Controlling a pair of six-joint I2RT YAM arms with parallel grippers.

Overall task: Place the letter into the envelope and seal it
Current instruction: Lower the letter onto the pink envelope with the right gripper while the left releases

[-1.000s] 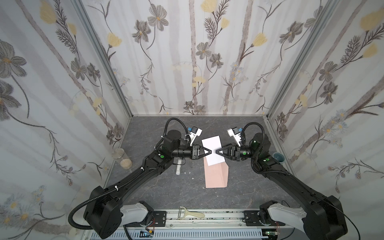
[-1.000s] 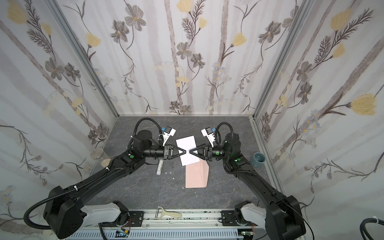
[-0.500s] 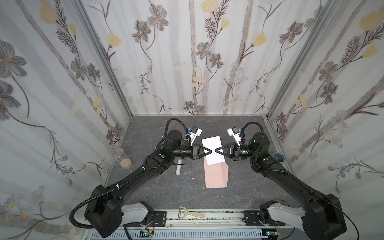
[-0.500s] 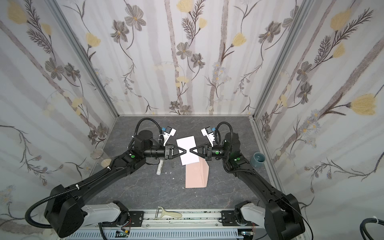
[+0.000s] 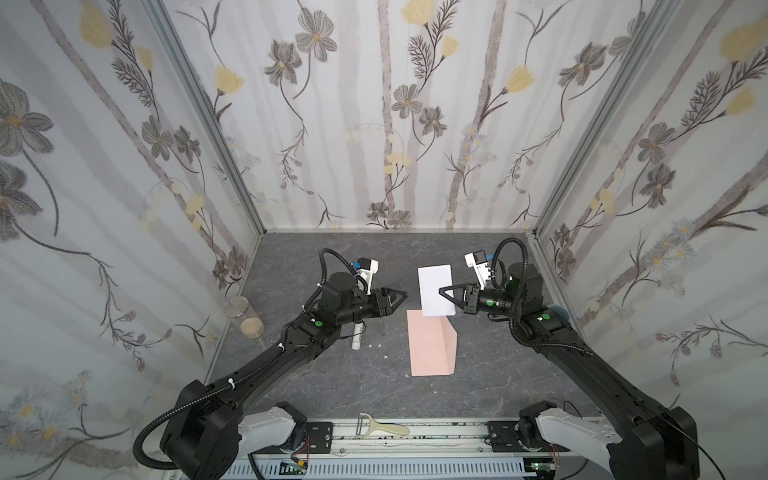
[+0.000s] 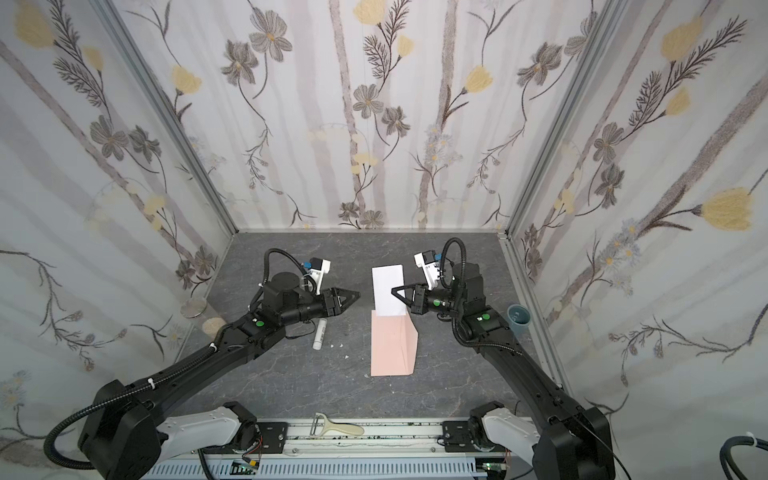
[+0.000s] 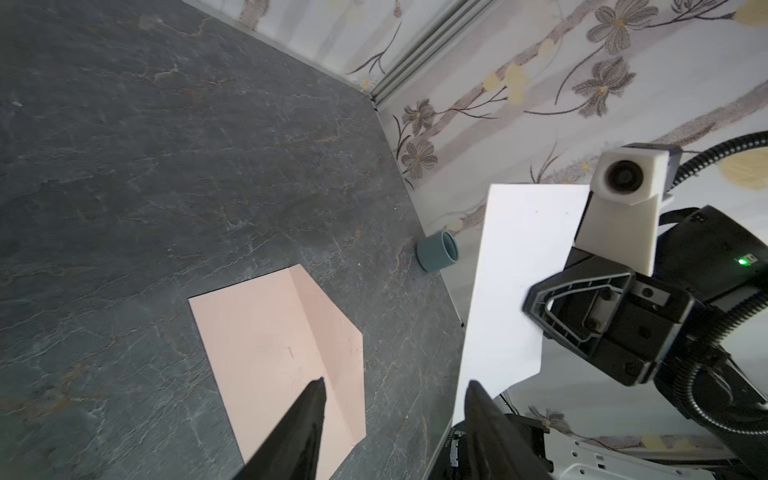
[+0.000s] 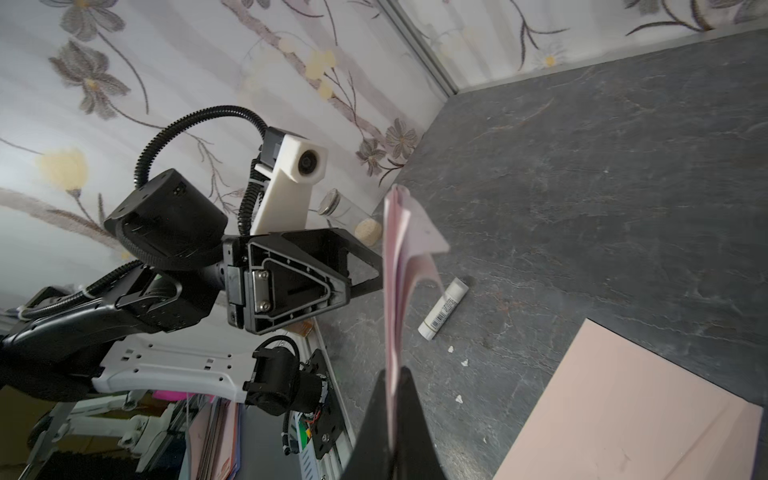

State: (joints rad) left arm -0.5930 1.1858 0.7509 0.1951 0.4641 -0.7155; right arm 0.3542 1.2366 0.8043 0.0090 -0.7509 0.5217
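The letter (image 5: pixel 434 291) is a folded white sheet held up in the air, just beyond the far end of the envelope (image 5: pixel 428 349). My right gripper (image 5: pixel 441 289) is shut on the letter's right edge; in the right wrist view the folded layers (image 8: pixel 395 266) run edge-on between the closed fingers. The pale pink envelope (image 6: pixel 390 349) lies flat on the table with its flap spread out to the right. My left gripper (image 5: pixel 404 296) stands open a short way left of the letter, touching nothing; in the left wrist view its fingers frame the envelope (image 7: pixel 274 340) and the letter (image 7: pixel 519 282).
A white glue stick (image 5: pixel 356 336) lies left of the envelope, under the left arm, with small white crumbs near it. A glass jar (image 5: pixel 243 316) leans at the left wall. A blue cup (image 6: pixel 519 318) sits by the right wall. A peeler (image 5: pixel 382 428) lies on the front rail.
My left gripper opened, let go of the letter and drew back to the left. My right gripper closed on the letter's right edge and now holds it alone.
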